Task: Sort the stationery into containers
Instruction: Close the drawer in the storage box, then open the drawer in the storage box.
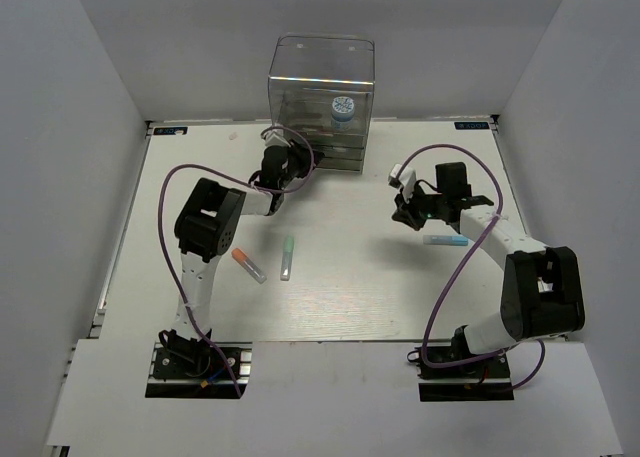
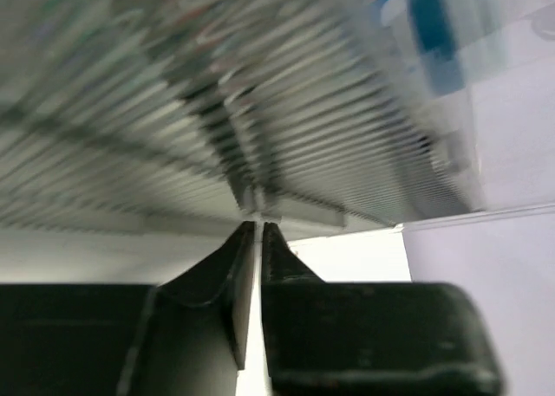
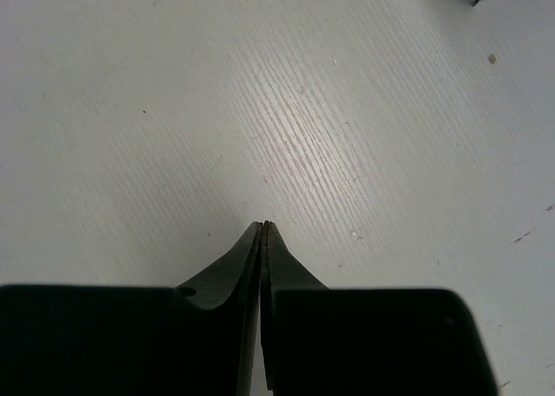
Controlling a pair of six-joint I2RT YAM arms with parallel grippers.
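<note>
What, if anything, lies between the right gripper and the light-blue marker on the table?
Nothing visible does. The right gripper is shut and empty above bare table. The light-blue marker lies close by, next to that arm's forearm. The top view shows only open tabletop between the two.

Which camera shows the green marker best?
The top external view: the mint-green marker lies whole on the table. The left wrist view shows blurred drawers, the right wrist view mostly tabletop; neither shows it.
</note>
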